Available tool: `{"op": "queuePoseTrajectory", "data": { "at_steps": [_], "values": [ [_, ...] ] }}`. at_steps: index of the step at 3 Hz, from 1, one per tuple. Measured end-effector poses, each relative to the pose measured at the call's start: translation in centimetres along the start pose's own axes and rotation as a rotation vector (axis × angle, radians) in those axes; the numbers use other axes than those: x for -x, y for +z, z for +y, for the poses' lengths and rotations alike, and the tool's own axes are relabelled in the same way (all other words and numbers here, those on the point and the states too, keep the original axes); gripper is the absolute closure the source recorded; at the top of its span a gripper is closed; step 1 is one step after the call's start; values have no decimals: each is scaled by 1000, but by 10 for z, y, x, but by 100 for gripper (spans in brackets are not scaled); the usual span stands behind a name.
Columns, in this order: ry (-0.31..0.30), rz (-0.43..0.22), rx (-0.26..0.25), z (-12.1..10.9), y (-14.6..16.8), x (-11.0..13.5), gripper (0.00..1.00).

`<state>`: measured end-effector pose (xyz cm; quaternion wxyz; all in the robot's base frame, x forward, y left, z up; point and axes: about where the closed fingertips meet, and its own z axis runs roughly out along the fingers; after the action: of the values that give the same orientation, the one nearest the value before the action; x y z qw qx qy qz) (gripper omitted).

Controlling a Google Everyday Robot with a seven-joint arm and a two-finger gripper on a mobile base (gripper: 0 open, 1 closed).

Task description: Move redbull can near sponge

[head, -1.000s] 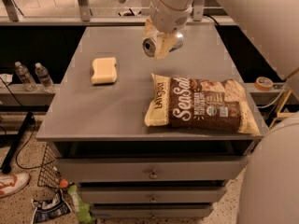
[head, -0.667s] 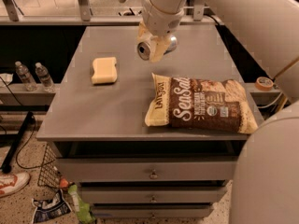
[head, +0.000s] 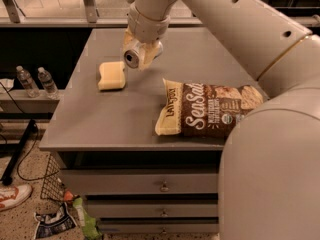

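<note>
I see the tool [head: 141,54] over the back left part of the flat grey desk [head: 115,119], its fingers pinching a slim silver metal redbull can [head: 133,59]. The can lies sideways in the grip, with its round shiny top turned toward my camera. It sits just beside the far right corner of the pale yellow rectangular sponge [head: 111,75], apart from it. The sponge lies flat on the desk. Well to the right, near the front edge, a large brown-and-cream chip bag [head: 210,110] lies flat.

Under the desk top are grey drawers with small round knobs [head: 164,186]. On a low shelf to the left stand two clear plastic water bottles [head: 36,81]. The floor is speckled, with a black cable [head: 17,151], a white-and-red shoe [head: 12,195] and crumpled wrappers [head: 52,223]. The robot's pale arm [head: 225,14] fills my upper right view.
</note>
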<state>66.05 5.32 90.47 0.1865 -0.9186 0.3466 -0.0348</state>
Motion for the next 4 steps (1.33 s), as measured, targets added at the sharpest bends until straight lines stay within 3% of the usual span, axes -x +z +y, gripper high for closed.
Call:
{"op": "queuePoseTrajectory", "data": {
  "at_steps": [2, 4],
  "values": [
    [-69, -86, 40, -10, 39, 15, 100],
    [-69, -122, 61, -12, 62, 6, 100]
  ]
}}
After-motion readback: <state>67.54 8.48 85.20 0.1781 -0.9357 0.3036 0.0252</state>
